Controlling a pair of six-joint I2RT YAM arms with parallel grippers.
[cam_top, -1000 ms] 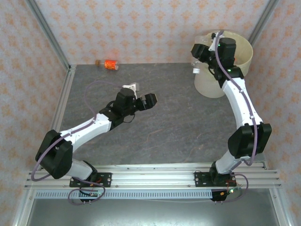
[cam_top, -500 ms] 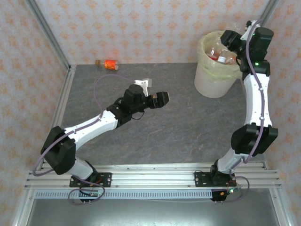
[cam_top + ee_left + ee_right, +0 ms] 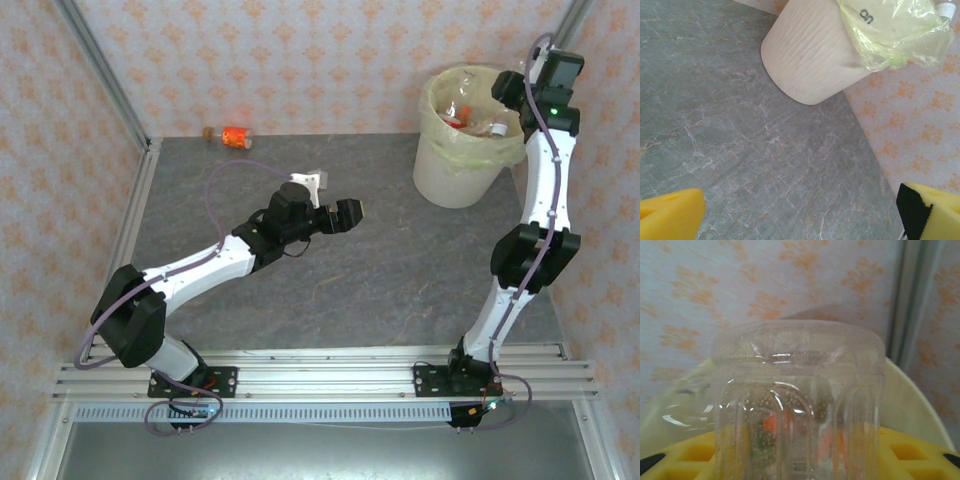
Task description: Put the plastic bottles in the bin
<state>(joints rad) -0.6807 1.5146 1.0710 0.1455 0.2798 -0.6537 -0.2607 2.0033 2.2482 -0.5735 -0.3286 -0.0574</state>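
My right gripper [image 3: 503, 92] hangs over the right rim of the bin [image 3: 455, 175], a cream bucket lined with a yellowish-green bag. It is shut on a clear plastic bottle [image 3: 797, 405], whose ribbed base stands up between the yellow pads [image 3: 687, 460]. Several more bottles [image 3: 458, 112] with red labels lie inside the bin. One orange-labelled bottle [image 3: 235, 137] lies on the table against the back wall. My left gripper [image 3: 346, 215] hovers open over the middle of the table. Its yellow pads [image 3: 670, 215] stand far apart with nothing between them. The bin [image 3: 810, 55] lies ahead of it.
The grey marbled tabletop [image 3: 380, 260] is bounded by patterned walls at the back and both sides. A metal frame post [image 3: 105, 85] runs along the left wall. The bin stands in the far right corner.
My right arm swung with its bottle from the bin's front-left side across to the right rim. The left arm reached a little further right.
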